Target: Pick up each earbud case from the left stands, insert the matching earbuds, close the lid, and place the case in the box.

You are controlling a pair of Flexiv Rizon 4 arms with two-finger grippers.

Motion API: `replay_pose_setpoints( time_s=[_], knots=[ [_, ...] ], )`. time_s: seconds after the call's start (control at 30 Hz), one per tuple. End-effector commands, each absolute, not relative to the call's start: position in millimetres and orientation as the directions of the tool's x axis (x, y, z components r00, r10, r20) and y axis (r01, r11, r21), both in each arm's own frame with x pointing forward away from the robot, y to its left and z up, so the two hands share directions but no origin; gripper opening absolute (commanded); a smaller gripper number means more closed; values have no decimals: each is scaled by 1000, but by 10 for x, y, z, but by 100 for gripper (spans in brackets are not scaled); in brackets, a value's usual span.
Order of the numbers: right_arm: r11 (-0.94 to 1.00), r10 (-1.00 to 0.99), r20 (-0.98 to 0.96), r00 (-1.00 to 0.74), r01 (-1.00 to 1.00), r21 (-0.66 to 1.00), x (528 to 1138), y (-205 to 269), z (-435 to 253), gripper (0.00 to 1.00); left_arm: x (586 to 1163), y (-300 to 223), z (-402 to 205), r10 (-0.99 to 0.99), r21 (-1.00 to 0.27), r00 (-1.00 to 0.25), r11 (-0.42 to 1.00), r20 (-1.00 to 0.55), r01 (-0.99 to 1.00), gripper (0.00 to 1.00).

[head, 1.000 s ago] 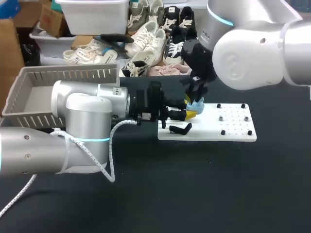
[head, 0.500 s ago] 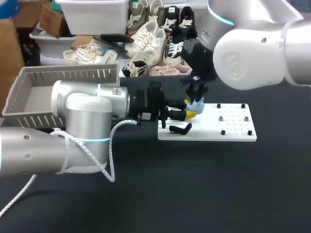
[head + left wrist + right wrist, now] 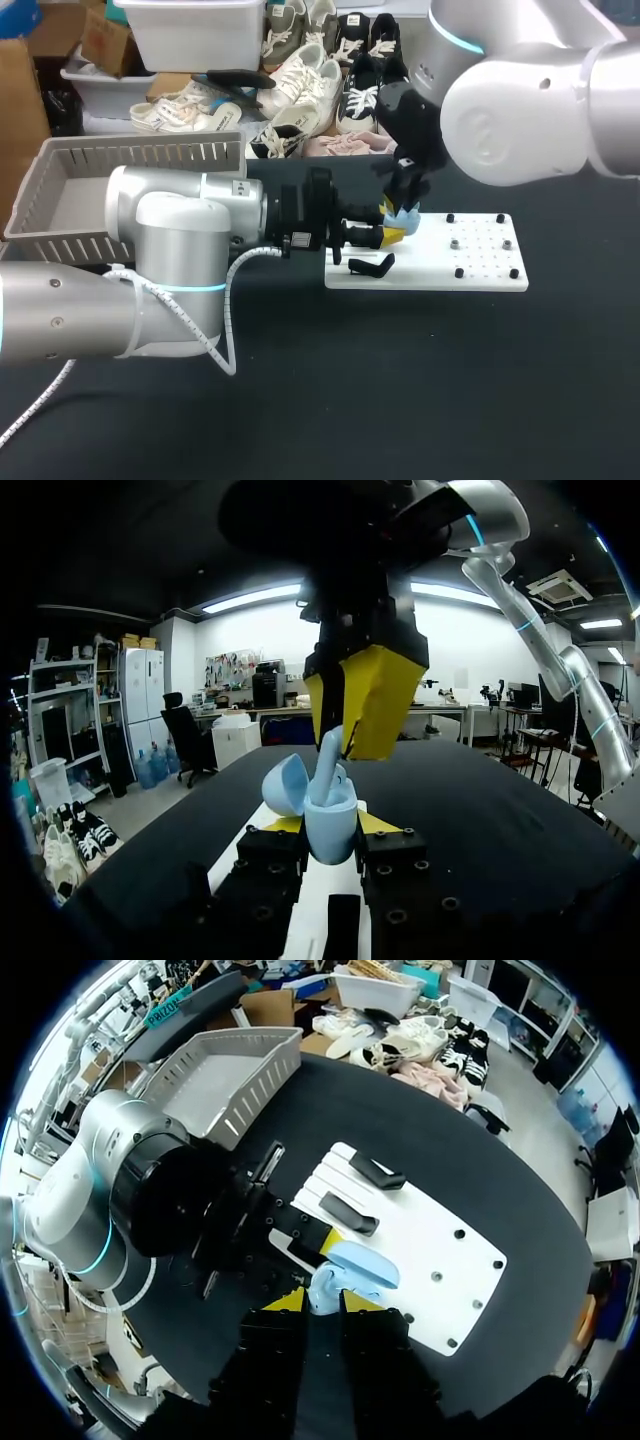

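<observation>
Left gripper [image 3: 329, 824] clamps case [image 3: 331, 840], lid [image 3: 285, 785] at 10 o'clock; right gripper [image 3: 345, 720], pinching earbud [image 3: 327, 765], should push straight down.

Black worktop [image 3: 400, 400] spreads wide under everything. On it lies a flat white board [image 3: 480, 275], right of the middle, its long side running across. Four black pegs [image 3: 459, 272] mark the corners of its right half, and two small silver fittings [image 3: 454, 243] sit between them amid tiny holes.

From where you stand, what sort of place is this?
Probably a robot test bench: my left fingers hold an open earbud case, my right fingers an earbud, over a white board on a black table.
</observation>
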State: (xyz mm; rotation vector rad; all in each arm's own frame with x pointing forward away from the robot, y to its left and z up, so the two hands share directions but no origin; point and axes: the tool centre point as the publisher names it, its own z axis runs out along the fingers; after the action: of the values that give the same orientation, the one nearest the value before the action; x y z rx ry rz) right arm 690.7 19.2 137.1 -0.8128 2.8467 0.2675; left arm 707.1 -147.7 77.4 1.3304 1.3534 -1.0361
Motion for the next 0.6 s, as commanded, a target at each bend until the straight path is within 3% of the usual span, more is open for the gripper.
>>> replay_pose_setpoints(
  time_s=[0.03, 0.6],
  knots=[
    [838, -500, -219, -838, -531, 121, 6870, 166, 1383, 0, 7055, -1478, 771, 200, 46, 34, 58, -979, 997, 0],
    [839, -502, -209, -839, -531, 115, 6914, 173, 1346, 0, 7055, -1478, 771, 200, 46, 34, 58, -979, 997, 0]
  ],
)
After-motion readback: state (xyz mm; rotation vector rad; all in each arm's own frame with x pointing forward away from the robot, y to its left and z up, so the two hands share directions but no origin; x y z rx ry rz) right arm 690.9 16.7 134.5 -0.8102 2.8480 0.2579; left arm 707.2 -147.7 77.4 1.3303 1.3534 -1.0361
